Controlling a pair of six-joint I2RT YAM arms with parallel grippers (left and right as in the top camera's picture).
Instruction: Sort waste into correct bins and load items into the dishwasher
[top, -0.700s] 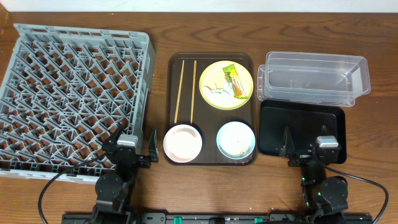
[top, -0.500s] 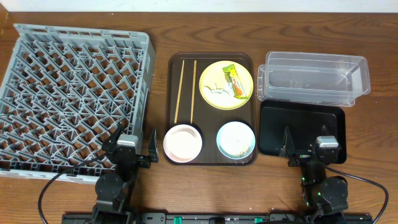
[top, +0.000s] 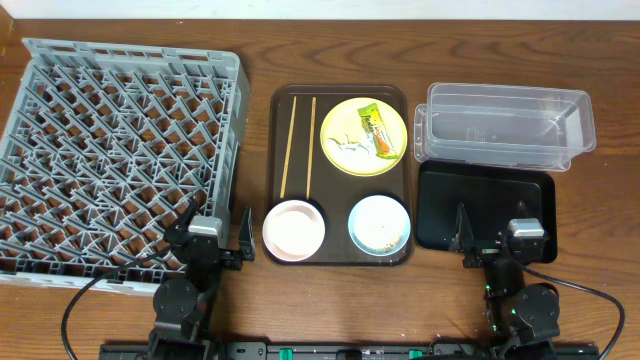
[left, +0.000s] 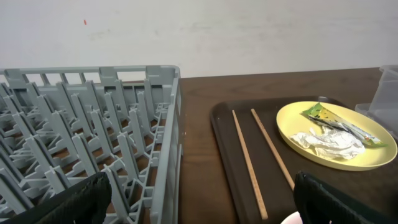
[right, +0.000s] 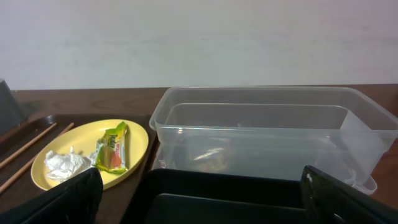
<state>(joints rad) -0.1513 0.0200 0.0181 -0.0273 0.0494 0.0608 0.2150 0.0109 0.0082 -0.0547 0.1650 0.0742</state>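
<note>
A pale yellow plate (top: 363, 135) holds a green-and-orange wrapper (top: 376, 131) and a whitish scrap (top: 346, 146). Two chopsticks (top: 298, 145), a white bowl (top: 293, 229) and a light blue bowl (top: 379, 225) with grains lie on the brown tray (top: 278, 108). The grey dish rack (top: 115, 150) is at left. The clear tub (top: 503, 126) and black tray (top: 486, 205) are at right. My left gripper (top: 216, 238) is open and empty by the rack's near corner. My right gripper (top: 492, 241) is open and empty over the black tray's near edge. The plate (left: 339, 134), chopsticks (left: 250, 160) and tub (right: 273, 134) show in the wrist views.
The rack's wall (left: 165, 143) stands just left of the left gripper's line. The brown tray's rim (left: 219, 146) is to its right. A pale wall runs behind the table. The black tray's rim (right: 230, 180) is right under the right gripper.
</note>
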